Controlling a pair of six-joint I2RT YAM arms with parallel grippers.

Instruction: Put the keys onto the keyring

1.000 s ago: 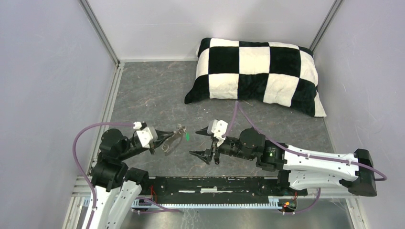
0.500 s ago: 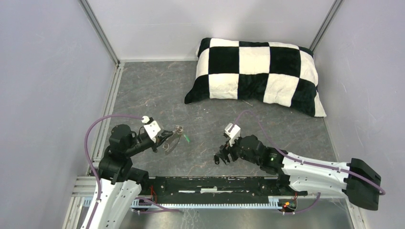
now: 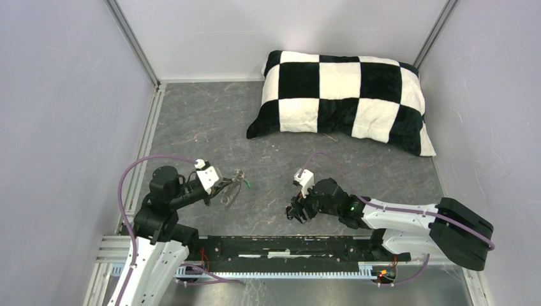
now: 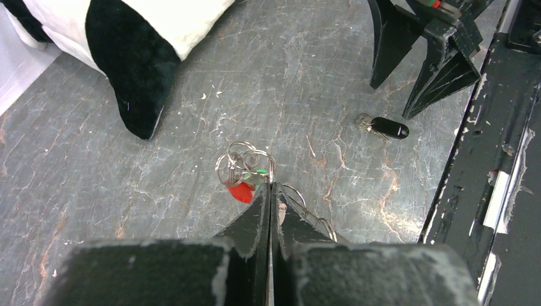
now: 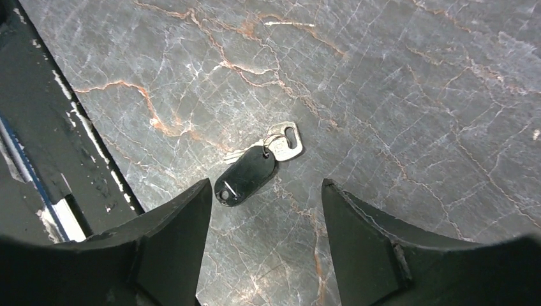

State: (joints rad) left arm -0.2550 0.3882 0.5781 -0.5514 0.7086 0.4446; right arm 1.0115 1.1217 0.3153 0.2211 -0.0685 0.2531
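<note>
My left gripper (image 4: pixel 270 185) is shut on the keyring (image 4: pixel 314 213), a thin half-oval metal loop seen beside its right finger. Small rings with a red tag (image 4: pixel 241 190) and a green tag (image 4: pixel 260 171) hang at the fingertips, well above the floor. In the top view the left gripper (image 3: pixel 233 185) holds the keyring (image 3: pixel 227 199) at front left. The key with the black oblong tag (image 5: pixel 246 176) lies flat on the floor. My right gripper (image 5: pixel 266 183) is open and empty right above it, the tag near its left finger. The black tag also shows in the left wrist view (image 4: pixel 390 127).
A black-and-white checked pillow (image 3: pixel 344 95) lies at the back right. The black rail (image 3: pixel 287 245) runs along the near edge, close to the black key, and shows in the right wrist view (image 5: pixel 51 127). The right gripper (image 3: pixel 295 212) stands to the right of the left one.
My right gripper has swung from lying sideways near the left gripper to pointing down over the black key, nearer the rail. My left gripper has moved down a little with the keyring.
</note>
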